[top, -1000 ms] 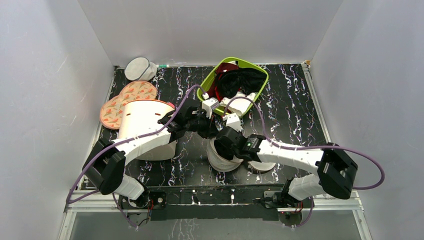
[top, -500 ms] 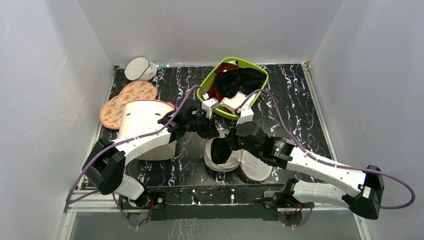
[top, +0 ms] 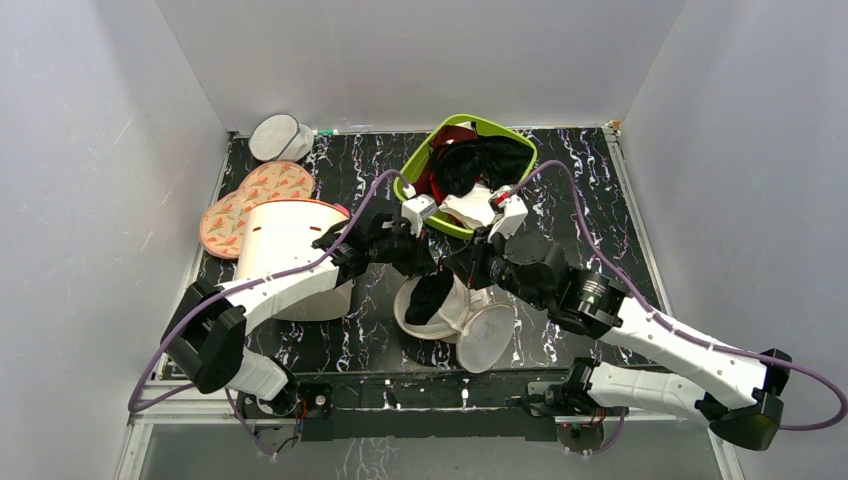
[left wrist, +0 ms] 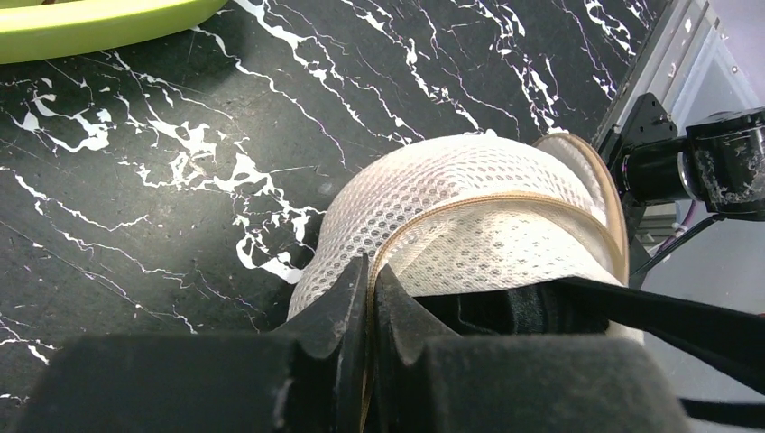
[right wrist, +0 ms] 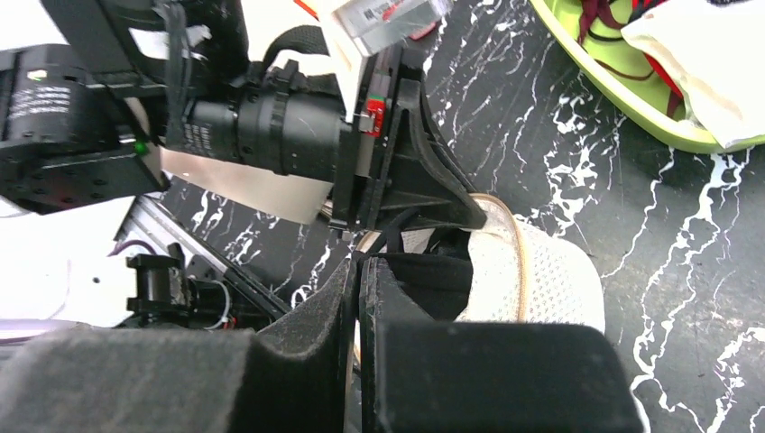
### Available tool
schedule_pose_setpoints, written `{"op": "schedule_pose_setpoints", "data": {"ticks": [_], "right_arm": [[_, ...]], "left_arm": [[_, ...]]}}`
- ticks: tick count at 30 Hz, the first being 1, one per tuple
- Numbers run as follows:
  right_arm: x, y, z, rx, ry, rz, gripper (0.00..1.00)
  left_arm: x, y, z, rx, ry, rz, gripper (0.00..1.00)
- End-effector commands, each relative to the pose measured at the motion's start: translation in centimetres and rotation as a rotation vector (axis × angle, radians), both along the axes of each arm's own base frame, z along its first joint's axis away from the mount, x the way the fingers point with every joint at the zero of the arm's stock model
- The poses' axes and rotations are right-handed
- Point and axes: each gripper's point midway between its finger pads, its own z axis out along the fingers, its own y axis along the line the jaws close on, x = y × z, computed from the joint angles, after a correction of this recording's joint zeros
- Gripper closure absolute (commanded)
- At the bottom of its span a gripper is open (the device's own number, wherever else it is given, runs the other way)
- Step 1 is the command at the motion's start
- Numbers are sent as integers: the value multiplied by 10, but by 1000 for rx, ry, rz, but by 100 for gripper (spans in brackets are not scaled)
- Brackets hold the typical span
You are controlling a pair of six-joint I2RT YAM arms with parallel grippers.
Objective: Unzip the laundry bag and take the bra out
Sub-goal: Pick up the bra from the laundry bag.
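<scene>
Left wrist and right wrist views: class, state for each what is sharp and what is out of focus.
Left wrist view: the round off-white mesh laundry bag and black marbled table are sharp; the left claw pinching the bag's rim is dark and out of focus. Right wrist view: the right claw, shut on a black strap, is likewise blurred; the bag's mesh is crisp.

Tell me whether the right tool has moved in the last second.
Yes. The right tool has shifted back, closer to the basket.
</scene>
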Motion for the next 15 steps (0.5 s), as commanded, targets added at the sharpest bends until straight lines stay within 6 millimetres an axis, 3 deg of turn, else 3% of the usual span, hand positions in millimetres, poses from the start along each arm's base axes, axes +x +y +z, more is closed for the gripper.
{"op": "schedule_pose_setpoints", "data": {"ticks": [1, 5, 7, 11, 15], "right_arm": [[0, 2, 66, 168, -112, 11, 100], [5, -1, 20, 96, -52, -19, 100], [-4, 17, 20, 133, -30, 69, 100], [-18, 42, 67, 245, -84, 223, 100], [-21, 41, 111, 314, -158, 241, 100]], "left_arm": [[3, 0, 32, -40, -67, 6, 98], [6, 4, 32, -24, -80, 31, 100], [7, 4, 29, -14, -75, 38, 100], [12, 7, 22, 26, -59, 65, 100], [18, 15, 17, 64, -66, 117, 100]]}}
